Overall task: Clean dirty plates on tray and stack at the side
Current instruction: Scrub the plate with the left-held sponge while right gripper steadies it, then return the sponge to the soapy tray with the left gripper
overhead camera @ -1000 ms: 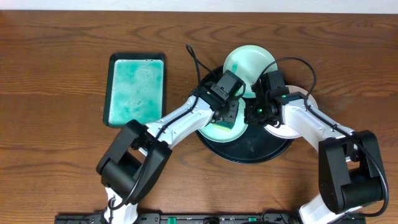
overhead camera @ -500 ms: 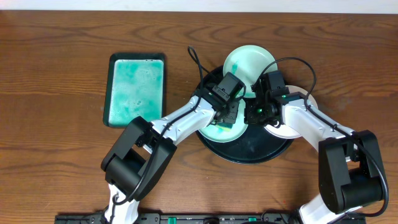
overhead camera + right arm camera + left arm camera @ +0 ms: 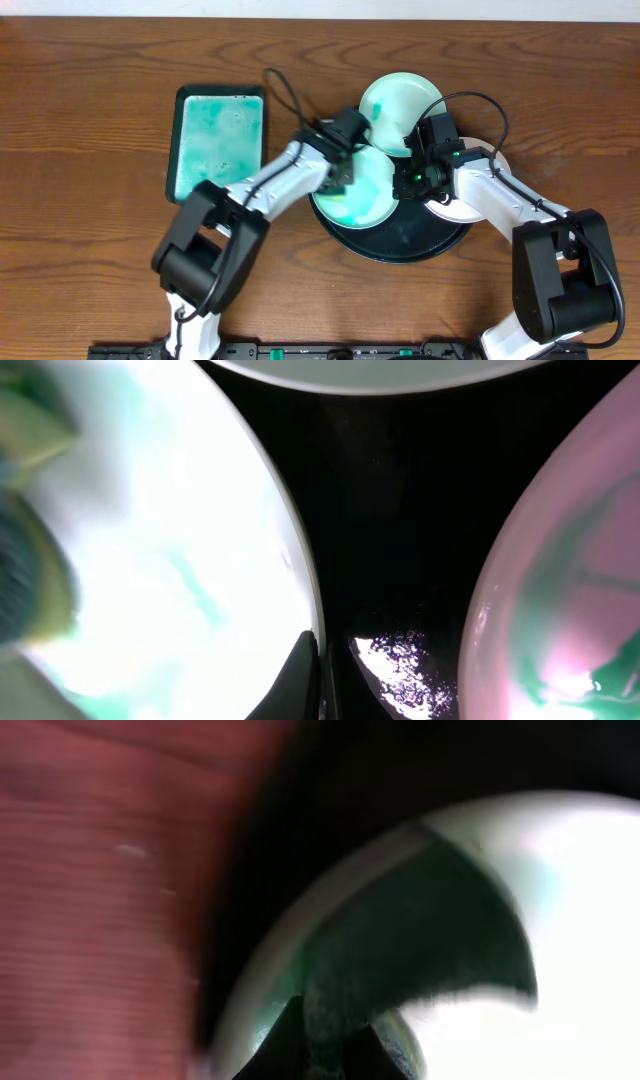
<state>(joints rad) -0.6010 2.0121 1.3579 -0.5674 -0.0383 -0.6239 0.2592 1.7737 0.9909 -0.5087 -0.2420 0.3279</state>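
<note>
Presently on the table [image 3: 100, 80], itemised:

1. Tray [image 3: 400, 235], black, round, at centre. It carries all three plates.

2. Smeared plate [image 3: 370, 195], pale mint, on the tray's left half. Teal smears show on its lower left part. The right wrist view shows it as a bright disc [image 3: 170, 560] with a faint teal streak.

3. Top plate [image 3: 395, 100], pale mint, at the tray's far edge and overlapping the rim. Its near edge lies just beside the smeared plate.

4. White plate [image 3: 447, 208], on the tray's right side, largely hidden under the right arm. Its outer edge reaches past the tray rim. The right wrist view shows it [image 3: 560, 540] with a teal smear near its lower edge, and bare black tray [image 3: 400, 510] between it and the smeared plate.

5. Left gripper [image 3: 340, 180], over the smeared plate's left part. The left wrist view is heavily blurred. The fingertips stand close either side of a dark green sponge [image 3: 420, 930], which rests on the plate; grip judged as holding the sponge.

6. Right gripper [image 3: 408, 182], at the smeared plate's right edge. The jaws are narrow and the plate rim runs in between the fingertips [image 3: 298, 665], so it is pinching that rim.

7. Teal tray [image 3: 220, 140], rectangular and dark-rimmed, well left of the black tray and apart from it.
</note>
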